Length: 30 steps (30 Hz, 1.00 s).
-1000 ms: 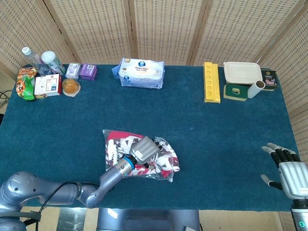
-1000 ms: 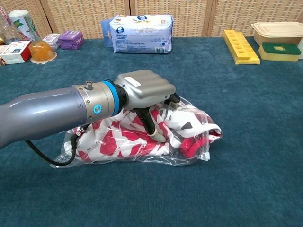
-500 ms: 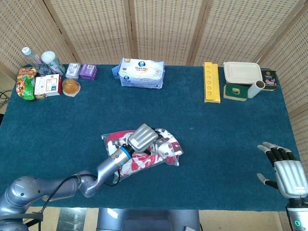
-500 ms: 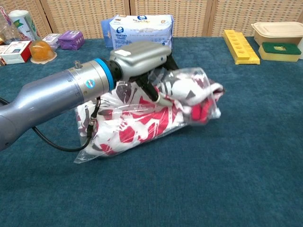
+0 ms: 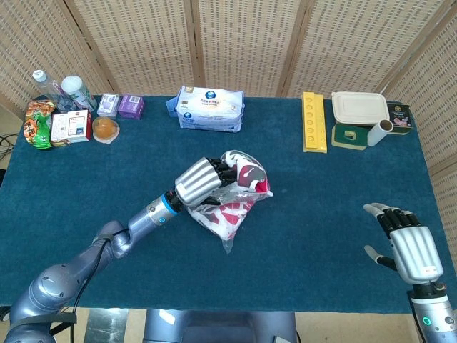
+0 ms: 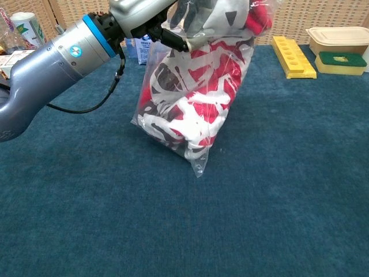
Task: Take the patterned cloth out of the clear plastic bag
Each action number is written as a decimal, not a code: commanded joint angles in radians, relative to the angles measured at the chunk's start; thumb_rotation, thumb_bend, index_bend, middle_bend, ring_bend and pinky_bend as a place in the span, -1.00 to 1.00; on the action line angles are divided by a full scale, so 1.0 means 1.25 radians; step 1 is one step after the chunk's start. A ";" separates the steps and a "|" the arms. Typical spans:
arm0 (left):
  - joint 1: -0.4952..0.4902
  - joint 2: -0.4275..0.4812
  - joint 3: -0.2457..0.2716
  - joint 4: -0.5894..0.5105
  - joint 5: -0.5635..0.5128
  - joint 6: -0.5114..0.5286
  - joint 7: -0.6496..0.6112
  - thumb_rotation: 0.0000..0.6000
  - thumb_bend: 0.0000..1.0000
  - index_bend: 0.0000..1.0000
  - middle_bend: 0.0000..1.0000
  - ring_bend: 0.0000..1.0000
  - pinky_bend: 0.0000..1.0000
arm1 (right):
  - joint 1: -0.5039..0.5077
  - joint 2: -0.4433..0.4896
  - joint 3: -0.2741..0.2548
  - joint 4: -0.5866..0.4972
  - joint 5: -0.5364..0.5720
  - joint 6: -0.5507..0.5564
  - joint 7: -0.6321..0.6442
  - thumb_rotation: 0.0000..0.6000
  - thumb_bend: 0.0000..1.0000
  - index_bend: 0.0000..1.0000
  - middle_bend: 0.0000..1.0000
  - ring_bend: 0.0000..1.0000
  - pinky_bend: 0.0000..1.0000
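My left hand (image 5: 201,181) grips the top of the clear plastic bag (image 5: 230,207) and holds it up off the blue table; in the chest view the left hand (image 6: 144,12) sits at the top edge with the bag (image 6: 193,98) hanging below it, one corner near the cloth surface. The red, white and black patterned cloth (image 6: 190,109) fills the bag, bunched up at the hand. My right hand (image 5: 407,246) hovers open near the table's front right edge, far from the bag, and does not show in the chest view.
Along the back edge stand bottles and snack packs (image 5: 57,114), a purple box (image 5: 131,106), a wipes pack (image 5: 211,108), a yellow tray (image 5: 313,121) and a lidded container (image 5: 360,108). Blue table cloth (image 5: 321,200) lies bare between the hands.
My left hand has lifted the bag from lying flat on the table to hanging upright, moving it up and away from the front edge. The right hand drifted slightly inward.
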 commanded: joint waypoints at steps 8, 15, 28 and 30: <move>-0.047 -0.072 0.064 0.115 0.068 0.064 -0.058 1.00 -0.15 0.52 0.23 0.28 0.27 | 0.018 0.014 0.030 -0.051 -0.028 0.024 -0.048 1.00 -0.62 -0.51 -0.40 -0.30 -0.23; -0.036 -0.102 0.079 0.150 0.067 0.074 -0.070 1.00 -0.15 0.53 0.24 0.28 0.24 | 0.030 0.033 0.038 -0.064 -0.042 0.021 -0.056 1.00 -0.62 -0.43 -0.35 -0.25 -0.22; -0.032 -0.134 0.091 0.194 0.058 0.095 -0.081 1.00 -0.17 0.52 0.23 0.27 0.19 | 0.084 0.069 0.018 -0.122 -0.116 -0.060 -0.069 1.00 -0.62 -0.34 -0.28 -0.12 -0.15; -0.034 -0.136 0.092 0.197 0.056 0.095 -0.081 1.00 -0.18 0.52 0.23 0.27 0.19 | 0.092 0.067 0.017 -0.129 -0.119 -0.073 -0.074 1.00 -0.62 -0.34 -0.28 -0.12 -0.14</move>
